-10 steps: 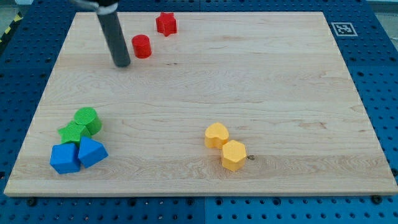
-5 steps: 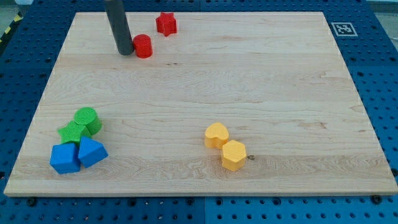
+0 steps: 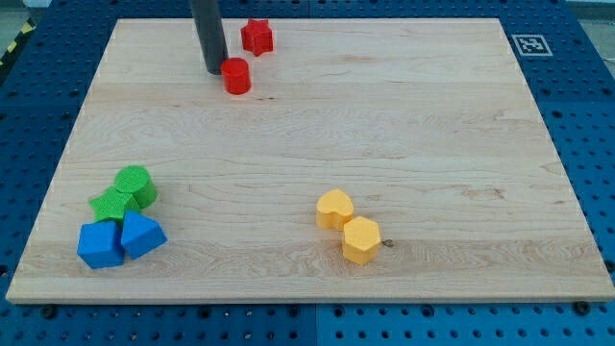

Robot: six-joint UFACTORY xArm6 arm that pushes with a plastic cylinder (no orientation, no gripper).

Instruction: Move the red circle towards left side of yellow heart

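The red circle [image 3: 236,76] lies near the view's top, left of centre, on the wooden board [image 3: 384,125]. My tip [image 3: 214,70] stands right against its upper left side, touching it. The yellow heart [image 3: 334,208] lies well below and to the right, in the lower middle of the board, with a yellow hexagon [image 3: 361,239] touching its lower right.
A red star [image 3: 257,36] sits just above and right of the red circle. At the lower left a green circle [image 3: 135,185], a green star [image 3: 111,205], a blue cube [image 3: 100,244] and another blue block [image 3: 141,234] are clustered together.
My tip moved up and to the right, reached the red circle's left side and pushed it a little to the right and down.
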